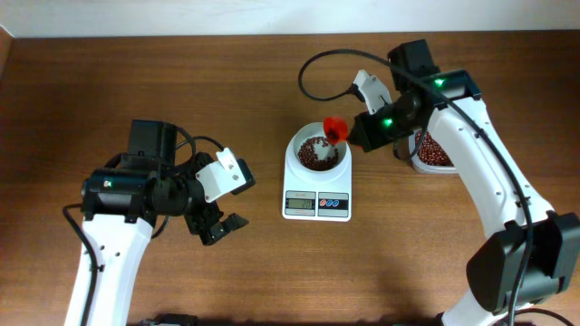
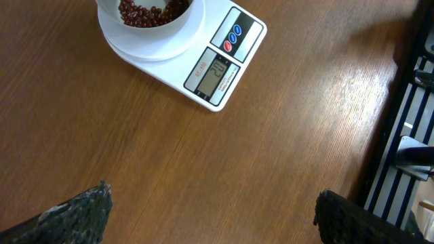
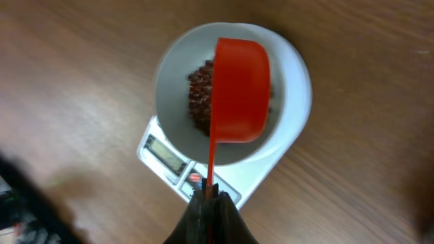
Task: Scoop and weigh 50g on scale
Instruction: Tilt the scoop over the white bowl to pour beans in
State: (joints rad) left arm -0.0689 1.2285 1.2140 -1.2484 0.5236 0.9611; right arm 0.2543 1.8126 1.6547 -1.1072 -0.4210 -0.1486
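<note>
Overhead, your left gripper (image 1: 217, 226) hangs left of the scale (image 1: 316, 205), jaws spread wide, holding nothing. The scale sits between your two grippers, its bowl (image 1: 296, 145) holding red beans (image 1: 315, 157). Just right of it, your right gripper (image 1: 359, 132) is clenched on the handle of a red scoop (image 1: 336, 129) tipped over the bowl.

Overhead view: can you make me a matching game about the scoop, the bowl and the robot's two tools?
Things:
1. scoop
2. bowl
3. left tool
4. right tool

States:
A. open, holding nothing
B. red, above the bowl
C. white, with dark red beans inside
D. shut on the scoop

Pairs: 1-B, 2-C, 3-A, 4-D
</note>
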